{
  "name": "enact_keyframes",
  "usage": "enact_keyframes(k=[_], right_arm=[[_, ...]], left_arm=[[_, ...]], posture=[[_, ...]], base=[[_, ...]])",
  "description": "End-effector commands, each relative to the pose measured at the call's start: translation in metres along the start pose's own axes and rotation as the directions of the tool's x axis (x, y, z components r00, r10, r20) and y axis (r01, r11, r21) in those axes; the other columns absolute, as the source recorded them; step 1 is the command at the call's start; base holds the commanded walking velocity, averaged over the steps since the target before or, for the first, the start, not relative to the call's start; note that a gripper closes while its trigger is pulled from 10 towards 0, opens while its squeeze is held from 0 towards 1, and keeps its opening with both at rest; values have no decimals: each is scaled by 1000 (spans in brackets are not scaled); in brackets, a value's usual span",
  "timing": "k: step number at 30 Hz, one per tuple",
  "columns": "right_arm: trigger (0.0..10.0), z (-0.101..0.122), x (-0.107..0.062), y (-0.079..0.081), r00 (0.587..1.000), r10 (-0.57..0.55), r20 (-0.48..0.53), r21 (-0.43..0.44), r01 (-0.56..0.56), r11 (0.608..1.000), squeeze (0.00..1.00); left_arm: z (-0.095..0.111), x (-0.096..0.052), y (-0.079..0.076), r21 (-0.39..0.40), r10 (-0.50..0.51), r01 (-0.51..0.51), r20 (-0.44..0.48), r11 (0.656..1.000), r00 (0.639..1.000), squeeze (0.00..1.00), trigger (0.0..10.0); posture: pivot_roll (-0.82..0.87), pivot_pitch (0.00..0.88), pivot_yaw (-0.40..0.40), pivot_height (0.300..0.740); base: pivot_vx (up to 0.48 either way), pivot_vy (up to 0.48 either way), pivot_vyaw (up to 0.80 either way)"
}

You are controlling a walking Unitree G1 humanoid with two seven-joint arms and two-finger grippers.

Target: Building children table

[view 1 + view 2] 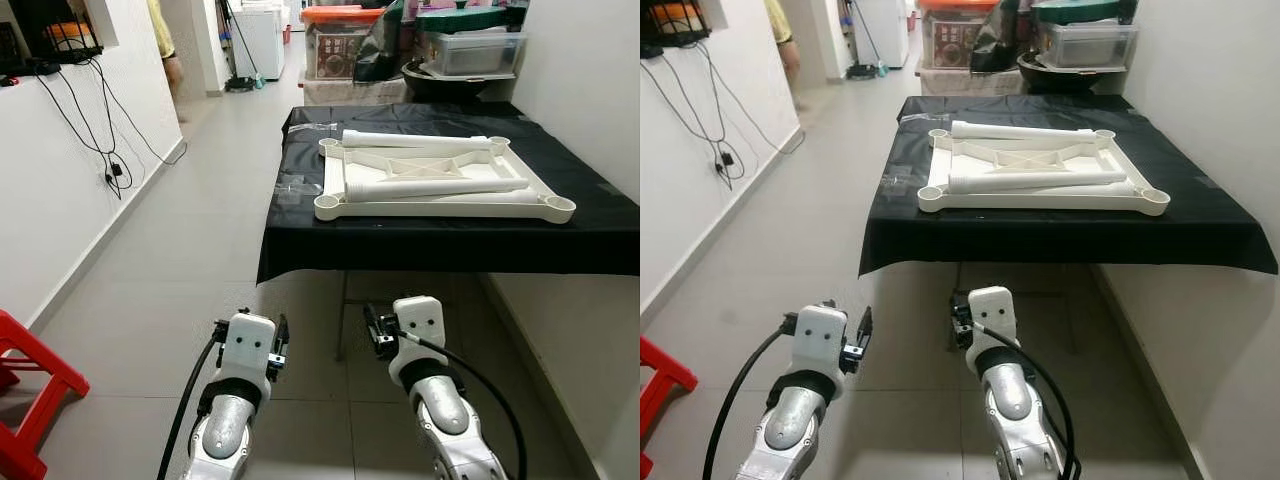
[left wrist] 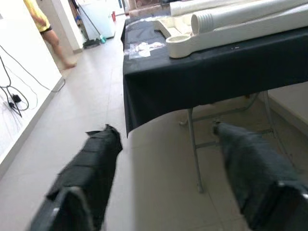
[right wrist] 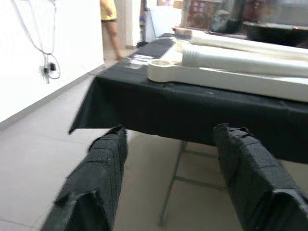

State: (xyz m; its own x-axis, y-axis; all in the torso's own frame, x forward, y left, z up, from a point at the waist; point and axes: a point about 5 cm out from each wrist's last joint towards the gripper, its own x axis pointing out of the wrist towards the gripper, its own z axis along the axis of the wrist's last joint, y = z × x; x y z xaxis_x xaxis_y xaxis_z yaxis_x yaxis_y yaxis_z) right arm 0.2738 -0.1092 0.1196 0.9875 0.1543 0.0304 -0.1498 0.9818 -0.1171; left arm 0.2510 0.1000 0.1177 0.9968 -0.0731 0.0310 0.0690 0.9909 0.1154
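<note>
A white plastic children's table top (image 1: 440, 208) lies upside down on a table covered in black cloth (image 1: 450, 245). Two loose white tube legs rest on it, one along the near side and one along the far side (image 1: 415, 139). A small clear bag (image 1: 290, 187) lies on the cloth by the table top's left corner. Both my arms are held low in front of this table, short of its near edge. My left gripper (image 2: 163, 129) is open with nothing between its fingers. My right gripper (image 3: 171, 129) is open too, pointing at the cloth's front edge below the table top's corner socket (image 3: 161, 67).
A red stool (image 1: 30, 390) stands at the lower left by a white wall with hanging cables (image 1: 100, 140). Storage boxes (image 1: 470, 50) are stacked behind the table. A person in yellow (image 1: 165, 40) stands in the far doorway. Metal folding legs (image 2: 192, 144) show under the cloth.
</note>
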Motion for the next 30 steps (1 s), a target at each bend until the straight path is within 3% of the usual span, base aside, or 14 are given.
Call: enact_keyframes(k=[1, 9, 10, 19, 24, 30], right_arm=[[10000, -1, -2, 2, 1000, -3, 13, -2, 3, 1000, 1000], [10000, -1, 0, 2, 1000, -14, 20, -15, 14, 1000, 1000], [10000, -2, 0, 2, 1000, -10, 13, -21, 11, 1000, 0], [10000, -9, 0, -3, 999, -41, -31, 36, 42, 998, 0], [10000, -9, 1, -2, 999, -27, -28, 27, 28, 999, 0], [10000, -10, 2, 4, 1000, 17, -25, 1, -17, 1000, 0]], left_arm=[[-2, 1, -4, -40, -10, 10, -15, 999, 1000, 1000, 10000], [-3, 2, -5, -9, -11, 11, -30, 1000, 999, 1000, 10000], [-4, 3, -5, -6, -10, 10, -33, 1000, 999, 0, 10000], [-6, 4, -5, -19, -18, 17, -53, 1000, 998, 0, 10000], [-8, 5, -5, -38, -23, 21, -61, 999, 998, 0, 10000], [-12, 5, -4, -52, -20, 16, -92, 999, 996, 0, 10000]], posture=[[0, 0, -1, 740], [3, 0, -3, 740], [7, 0, -3, 740], [10, 0, -2, 740], [8, 0, -1, 740], [5, 0, 1, 740]], base=[[0, 0, 0], [0, 0, 0], [0, 0, 0], [0, 0, -174], [0, 0, -781], [0, -190, 0]])
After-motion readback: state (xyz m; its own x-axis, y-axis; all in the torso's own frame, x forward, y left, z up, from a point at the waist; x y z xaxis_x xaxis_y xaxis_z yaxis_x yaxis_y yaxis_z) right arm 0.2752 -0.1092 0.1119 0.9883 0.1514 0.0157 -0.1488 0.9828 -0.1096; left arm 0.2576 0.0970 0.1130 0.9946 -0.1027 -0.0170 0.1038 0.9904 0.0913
